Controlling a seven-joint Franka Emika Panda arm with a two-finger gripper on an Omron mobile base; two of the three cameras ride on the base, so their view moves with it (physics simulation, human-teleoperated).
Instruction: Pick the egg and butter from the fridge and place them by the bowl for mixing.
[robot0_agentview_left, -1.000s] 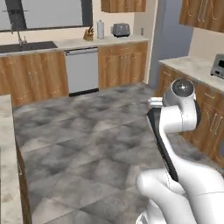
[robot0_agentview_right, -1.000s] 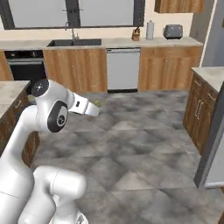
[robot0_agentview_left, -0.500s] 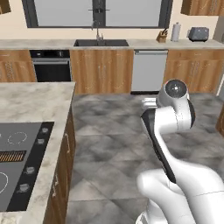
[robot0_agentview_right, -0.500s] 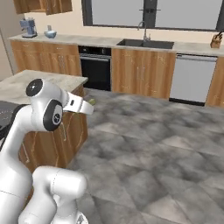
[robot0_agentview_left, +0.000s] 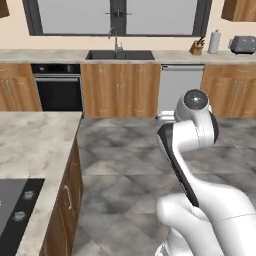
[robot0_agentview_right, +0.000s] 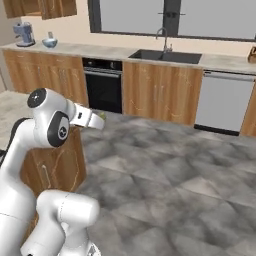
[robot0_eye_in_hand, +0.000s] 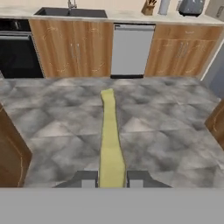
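The jaws are closed on the butter (robot0_eye_in_hand: 110, 144), which is sticking out forward from the gripper (robot0_eye_in_hand: 112, 178). The base is turning left: the sink (robot0_agentview_left: 119, 54) and oven (robot0_agentview_left: 59, 89) are now ahead, and the bowl (robot0_agentview_right: 49, 42) is coming into sight beside the coffee machine (robot0_agentview_right: 24, 33). So the butter is travelling toward its place.

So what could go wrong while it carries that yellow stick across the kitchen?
The butter is pinched only at one end by the claw, and most of it sticks out in front, so a jolt might shake it loose onto the floor. The bowl sits far off on the back counter beside the coffee machine, so there is a long drive left. The long end could bump the island in passing.
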